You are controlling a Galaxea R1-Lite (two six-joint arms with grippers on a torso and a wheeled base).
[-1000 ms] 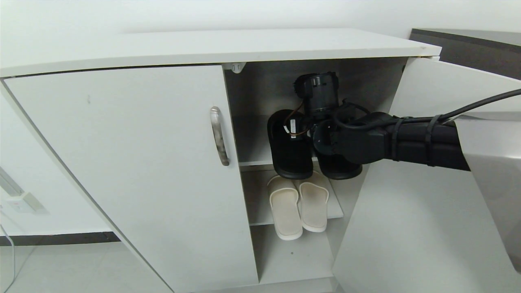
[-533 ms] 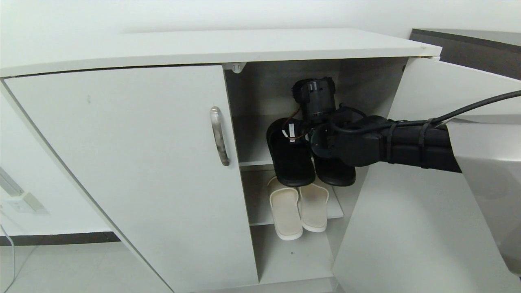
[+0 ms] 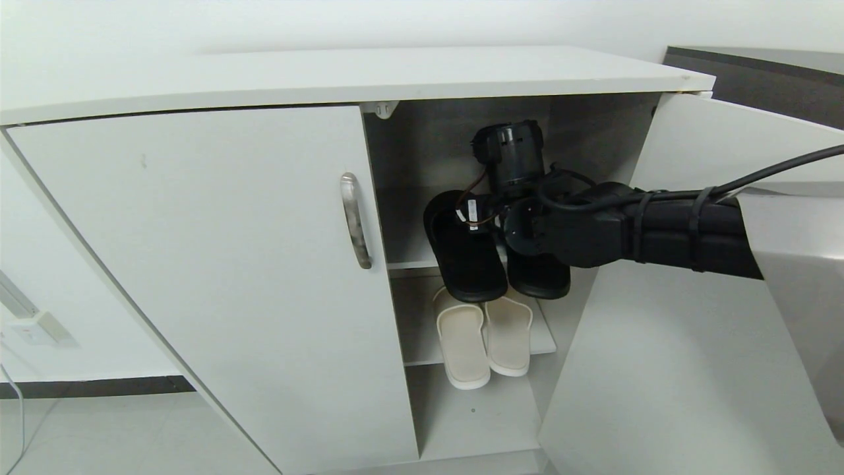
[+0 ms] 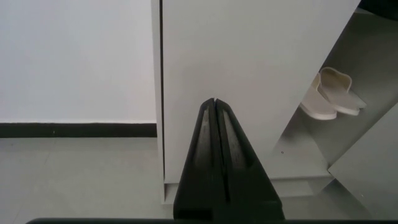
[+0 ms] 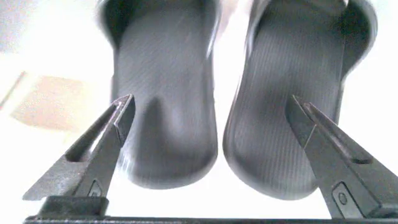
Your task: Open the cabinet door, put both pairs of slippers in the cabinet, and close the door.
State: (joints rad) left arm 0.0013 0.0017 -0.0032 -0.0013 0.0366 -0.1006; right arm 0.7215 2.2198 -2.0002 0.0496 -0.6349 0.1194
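Note:
The white cabinet has its right door swung open and its left door closed. A pair of black slippers lies on the upper shelf, heels hanging over the shelf's front edge. My right gripper is open just above them, one finger over each slipper's outer side. The black slippers lie side by side under it. My right wrist sits inside the opening. A pair of white slippers rests on the middle shelf. My left gripper is shut, low in front of the closed door.
The closed door carries a metal handle near its inner edge. The bottom compartment holds nothing. The white slippers stick out past their shelf's edge. Grey floor lies in front of the cabinet, with a wall to its left.
The black slippers have shifted slightly lower and to the left at the shelf edge. My right wrist dipped, then rose a little again.

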